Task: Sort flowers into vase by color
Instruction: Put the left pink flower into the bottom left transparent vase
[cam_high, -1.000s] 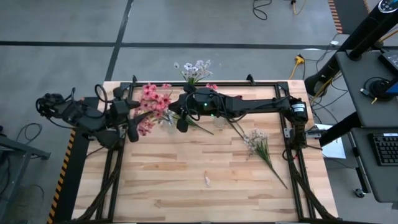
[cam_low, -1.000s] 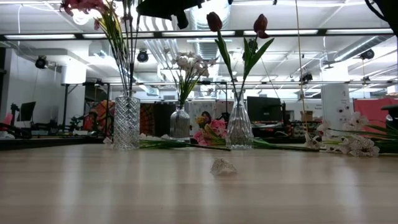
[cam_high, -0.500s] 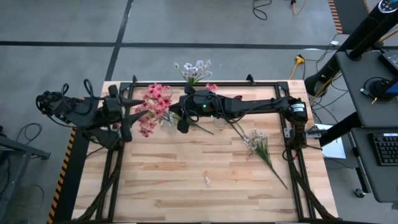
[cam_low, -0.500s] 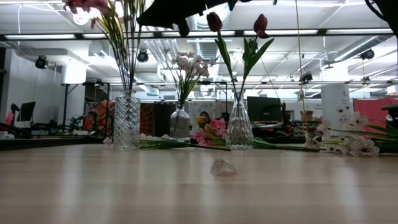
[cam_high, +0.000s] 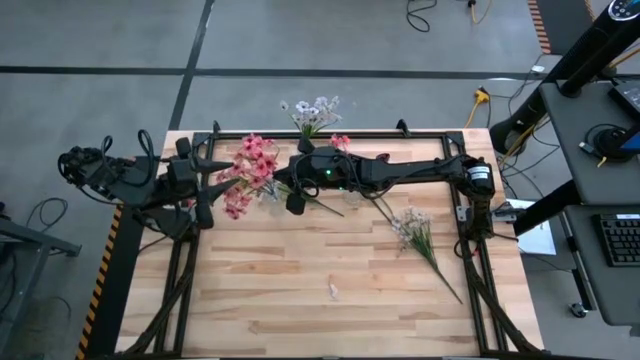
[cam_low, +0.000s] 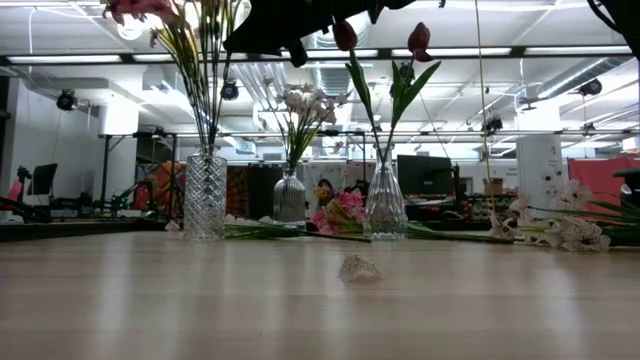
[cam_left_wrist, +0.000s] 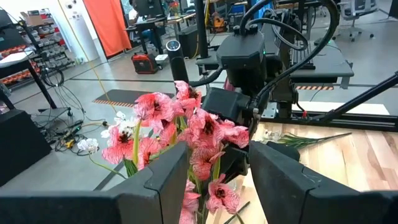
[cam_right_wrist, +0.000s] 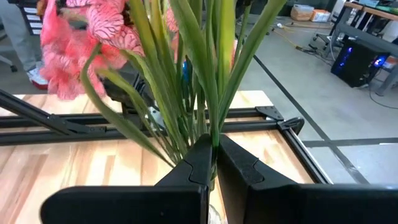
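My right gripper (cam_right_wrist: 213, 163) is clamped on green stems (cam_right_wrist: 202, 81) above the cut-glass vase (cam_low: 204, 196), left of centre in the low view. My left gripper (cam_left_wrist: 217, 180) hangs with fingers apart just beside the pink blossoms (cam_high: 248, 170), upper left of the table (cam_high: 300, 300). 2 dark red tulips (cam_low: 380, 40) stand in the right-hand vase (cam_low: 385, 205). White-lilac stems (cam_high: 415, 230) lie right of centre.
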